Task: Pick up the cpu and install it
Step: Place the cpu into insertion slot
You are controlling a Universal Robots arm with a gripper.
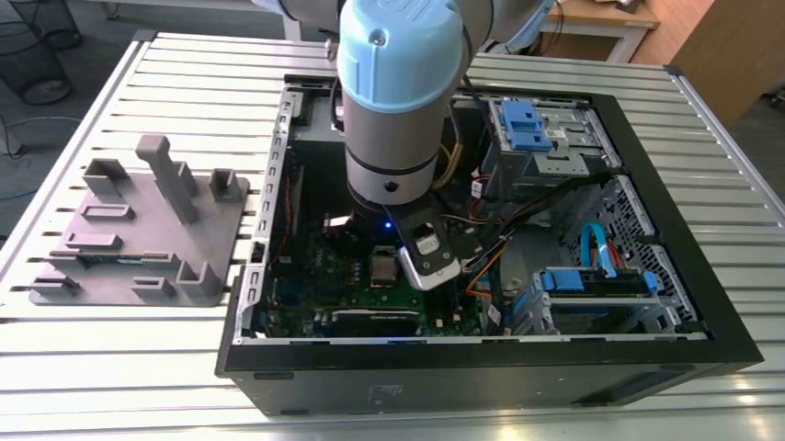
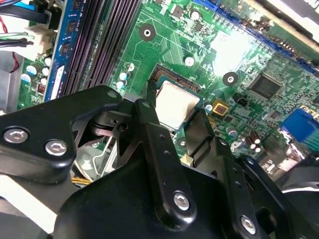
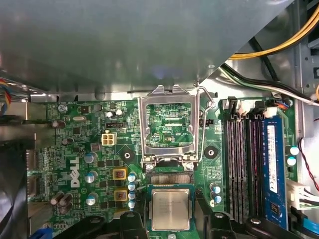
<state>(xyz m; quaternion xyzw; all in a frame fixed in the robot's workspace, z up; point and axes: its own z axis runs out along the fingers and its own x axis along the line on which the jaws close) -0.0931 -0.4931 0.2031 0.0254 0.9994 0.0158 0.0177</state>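
The cpu (image 3: 170, 209) is between the two black fingers (image 2: 149, 112) of the claw (image 3: 170, 220). They press on two opposite edges of it, so I judge the claw to be closed on the cpu. In both wrist views the chip hangs just over the socket (image 3: 170, 178) of the green motherboard (image 3: 89, 149). A strip of the socket's contacts shows beside it, and I cannot tell if it touches the socket. The retention frame (image 3: 169, 127) of the socket stands open, just beside the chip. In the exterior view the arm reaches down into the open computer case (image 1: 687, 303) near the middle of the frame, a little below centre, and the case lies on the slatted desk (image 1: 147, 92). The cpu looks light, thin and stiff. Its metal top is smooth and probably slippery, and the underside and the socket contacts are surely delicate. The side edges of its green board, where the fingers now are, seem the right place to hold it – not the flat faces. It lies flat with the silvery top facing up, toward the cameras. It is almost square, so it has no clear long axis – its edges run parallel to the socket's sides and to the memory slots (image 3: 241, 164).
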